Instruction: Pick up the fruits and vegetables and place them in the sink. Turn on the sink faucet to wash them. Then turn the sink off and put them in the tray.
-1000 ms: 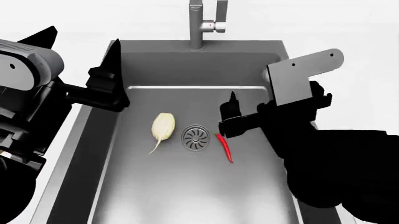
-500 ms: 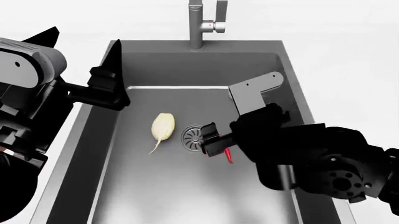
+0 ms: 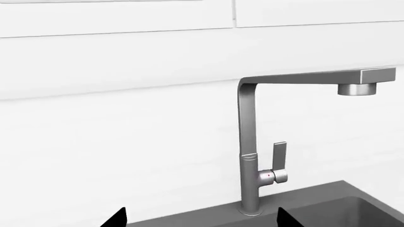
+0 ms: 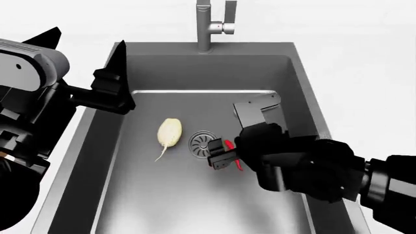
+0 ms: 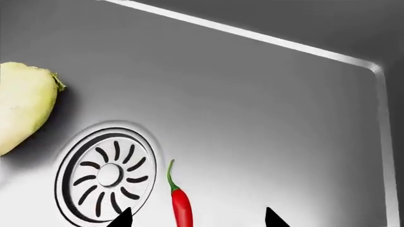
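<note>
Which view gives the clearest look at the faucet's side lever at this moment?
The left wrist view: it shows the faucet side-on, full height, with the lever handle standing upright beside the stem. The head view only catches the lower stem and lever foreshortened at the frame's top edge. The right wrist view shows none of it.

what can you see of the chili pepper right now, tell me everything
The chili pepper is small, slim and glossy red, with a thin curved green stem. It lies flat on the grey sink floor just beside the round drain, apart from the pale root vegetable. In the right wrist view it sits between the two open fingertips of the right claw; nothing visibly touches it. In the head view the claw hides part of it.
</note>
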Available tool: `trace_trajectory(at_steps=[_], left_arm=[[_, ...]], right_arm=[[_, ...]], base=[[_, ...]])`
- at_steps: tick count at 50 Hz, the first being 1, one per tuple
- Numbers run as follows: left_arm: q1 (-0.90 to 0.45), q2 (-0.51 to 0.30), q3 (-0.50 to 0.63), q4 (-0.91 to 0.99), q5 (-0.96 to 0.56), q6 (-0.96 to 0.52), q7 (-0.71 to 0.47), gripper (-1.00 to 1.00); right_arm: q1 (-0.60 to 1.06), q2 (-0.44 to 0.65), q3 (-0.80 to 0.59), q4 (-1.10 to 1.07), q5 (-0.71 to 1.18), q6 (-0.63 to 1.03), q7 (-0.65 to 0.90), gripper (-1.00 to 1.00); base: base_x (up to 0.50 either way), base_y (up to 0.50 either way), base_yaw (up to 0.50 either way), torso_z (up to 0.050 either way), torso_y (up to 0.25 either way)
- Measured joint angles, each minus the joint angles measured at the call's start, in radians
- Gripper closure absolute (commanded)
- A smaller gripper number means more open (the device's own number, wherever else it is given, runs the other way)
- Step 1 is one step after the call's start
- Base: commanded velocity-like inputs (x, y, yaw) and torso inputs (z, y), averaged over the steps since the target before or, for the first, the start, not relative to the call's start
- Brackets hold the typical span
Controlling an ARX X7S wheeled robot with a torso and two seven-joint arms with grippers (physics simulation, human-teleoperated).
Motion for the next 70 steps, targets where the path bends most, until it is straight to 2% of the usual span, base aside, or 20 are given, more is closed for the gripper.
trace_trajectory(at_steps=[18, 19, 44, 70], left_arm=[[0.002, -0.002, 0.011, -0.002, 0.007, 0.006, 0.004, -1.0], [0.002, -0.002, 0.011, -0.002, 0.007, 0.007, 0.004, -1.0], [0.001, -0.002, 0.018, -0.008, 0.012, 0.016, 0.006, -1.0], [0.005, -0.007, 0.029, -0.009, 0.012, 0.021, 0.004, -1.0]], right_arm=[[-0.051, -0.052, -0.011, 0.117, 0.019, -0.008, -0.069, -1.0], [-0.05, -0.053, -0.011, 0.117, 0.02, -0.007, -0.068, 1.0], [-0.067, -0.038, -0.004, 0.106, -0.004, -0.031, -0.068, 1.0], [-0.105, 0.004, 0.012, -0.022, -0.048, -0.071, -0.057, 1.0]], base=[[0.0, 0.0, 0.0, 0.0, -0.007], [0.0, 0.01, 0.01, 0.0, -0.014], [0.01, 0.01, 0.01, 0.0, -0.015], [0.0, 0.0, 0.0, 0.0, -0.004]])
